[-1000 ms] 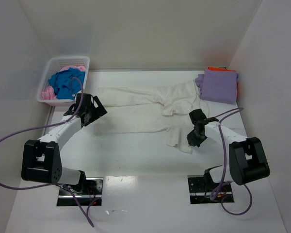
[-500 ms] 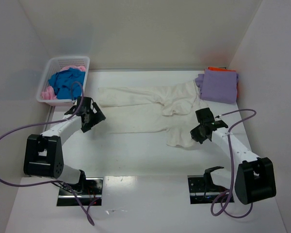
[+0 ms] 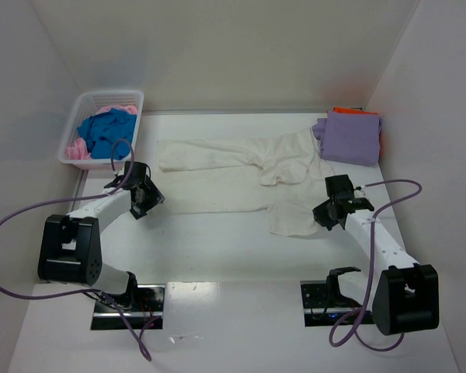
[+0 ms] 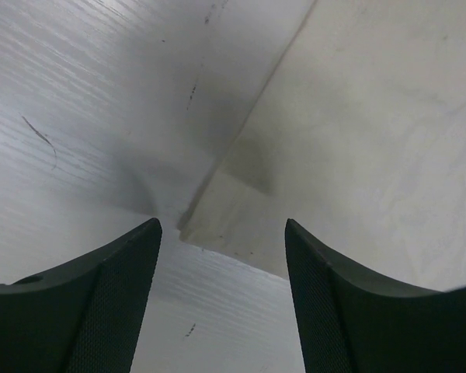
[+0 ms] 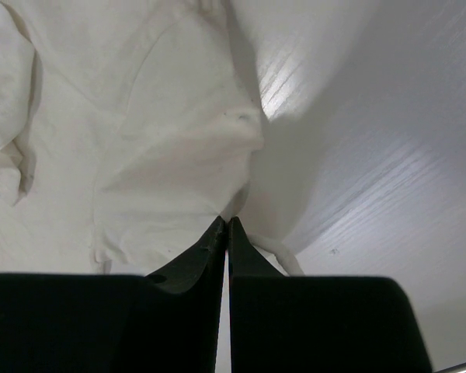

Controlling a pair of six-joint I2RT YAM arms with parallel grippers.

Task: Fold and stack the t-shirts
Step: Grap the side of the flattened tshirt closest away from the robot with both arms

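Note:
A large cream-white t-shirt [image 3: 241,175] lies spread across the middle of the table. My left gripper [image 3: 145,200] is low at its near-left corner and open. In the left wrist view that corner of the cream shirt [image 4: 357,116] lies between the left gripper's open fingertips. My right gripper [image 3: 327,214] is at the shirt's near-right flap. The right wrist view shows the right gripper [image 5: 227,222] shut on an edge of the cream cloth [image 5: 155,116]. A folded lavender t-shirt [image 3: 349,138] lies on an orange one [image 3: 356,111] at the back right.
A white lattice basket [image 3: 84,103] at the back left holds a blue t-shirt [image 3: 105,132] and a pink one [image 3: 77,150]. White walls close in the table on the left, back and right. Purple cables loop out beside both arms.
The left gripper has slid toward the near side to the shirt's corner, its jaws narrowing a little. The right gripper has stayed shut and moved right, drawing the shirt's flap with it.

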